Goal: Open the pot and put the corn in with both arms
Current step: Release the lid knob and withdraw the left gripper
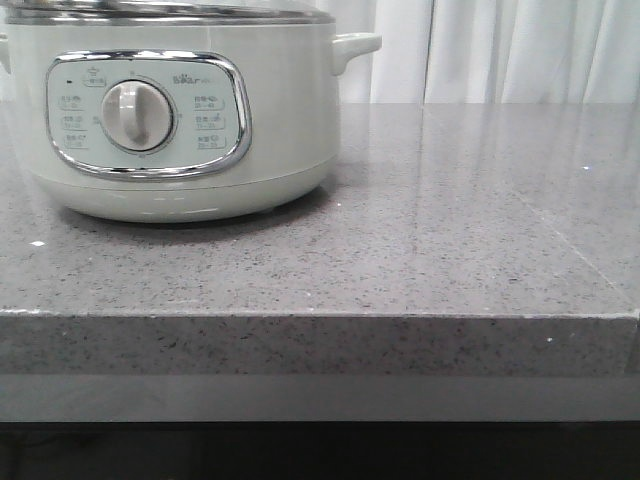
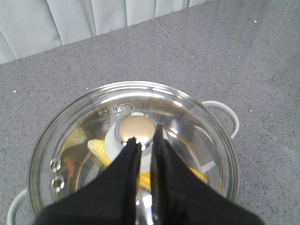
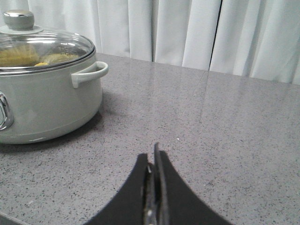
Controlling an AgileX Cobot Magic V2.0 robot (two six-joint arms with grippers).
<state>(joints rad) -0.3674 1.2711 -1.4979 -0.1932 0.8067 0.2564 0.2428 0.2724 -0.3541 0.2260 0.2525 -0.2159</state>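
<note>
The pot (image 1: 285, 130) stands at the table's left with its glass lid (image 2: 187, 126) on. Through the lid the yellow corn (image 2: 97, 147) lies inside; it also shows in the right wrist view (image 3: 21, 56). My left gripper (image 2: 146, 139) is well above the lid knob (image 2: 136, 125), its jaws only a thin slit apart and holding nothing. My right gripper (image 3: 152, 157) is shut and empty, well above the bare table to the right of the pot (image 3: 51, 103). Neither gripper shows in the front view.
The grey speckled table (image 1: 450, 220) runs right of the pot to its front edge (image 1: 320, 315). White curtains (image 3: 197, 33) hang behind. The pot's side handle (image 3: 89, 74) sticks out toward my right gripper.
</note>
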